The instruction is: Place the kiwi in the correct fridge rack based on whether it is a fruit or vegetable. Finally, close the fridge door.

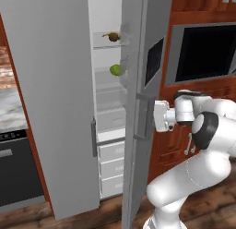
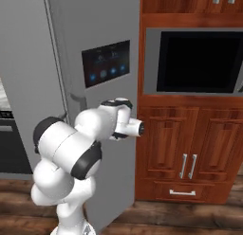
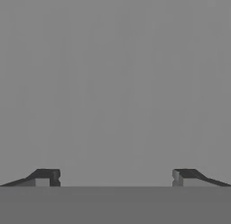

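Kiwi [image 1: 112, 36] lies on the fridge rack [image 1: 108, 45]; gripper [image 3: 115, 178], jaws spread and empty, seemingly presses the stiff, heavy fridge door [image 1: 138, 108]; push its outer face.

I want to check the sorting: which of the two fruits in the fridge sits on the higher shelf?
The kiwi, small and dull brown, lies on the top fridge rack. The bright green fruit sits a shelf lower.
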Robot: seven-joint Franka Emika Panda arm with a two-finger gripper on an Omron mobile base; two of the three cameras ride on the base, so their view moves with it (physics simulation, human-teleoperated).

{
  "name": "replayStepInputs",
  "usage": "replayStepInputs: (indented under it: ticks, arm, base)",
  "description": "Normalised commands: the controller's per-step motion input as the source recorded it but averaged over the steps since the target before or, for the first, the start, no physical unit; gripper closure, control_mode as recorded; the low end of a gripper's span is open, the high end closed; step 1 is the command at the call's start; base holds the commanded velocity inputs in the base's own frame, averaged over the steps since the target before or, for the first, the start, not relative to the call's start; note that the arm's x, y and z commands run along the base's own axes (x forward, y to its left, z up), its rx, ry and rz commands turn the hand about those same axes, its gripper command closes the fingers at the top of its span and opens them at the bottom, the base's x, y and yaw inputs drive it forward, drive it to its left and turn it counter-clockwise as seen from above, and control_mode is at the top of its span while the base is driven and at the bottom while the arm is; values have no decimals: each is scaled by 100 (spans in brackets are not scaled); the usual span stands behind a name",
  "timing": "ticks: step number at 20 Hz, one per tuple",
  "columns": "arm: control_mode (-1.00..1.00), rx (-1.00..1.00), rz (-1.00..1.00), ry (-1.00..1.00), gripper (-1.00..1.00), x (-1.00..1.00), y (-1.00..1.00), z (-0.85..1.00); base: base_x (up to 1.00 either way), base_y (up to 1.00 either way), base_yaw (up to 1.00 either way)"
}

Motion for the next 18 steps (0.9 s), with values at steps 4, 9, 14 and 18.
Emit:
replayStepInputs:
  ticks: [4,9,14,18]
  arm:
    - [-100,0,-19,-11,-100,22,70,0]
    - [-100,-1,-23,-7,-100,34,68,0]
    - [-100,-2,-26,-1,-100,39,57,0]
    - [-100,-2,-27,10,-100,43,29,-2]
  base:
    - [0,0,0]
    - [0,0,0]
    - [0,0,0]
    - [0,0,0]
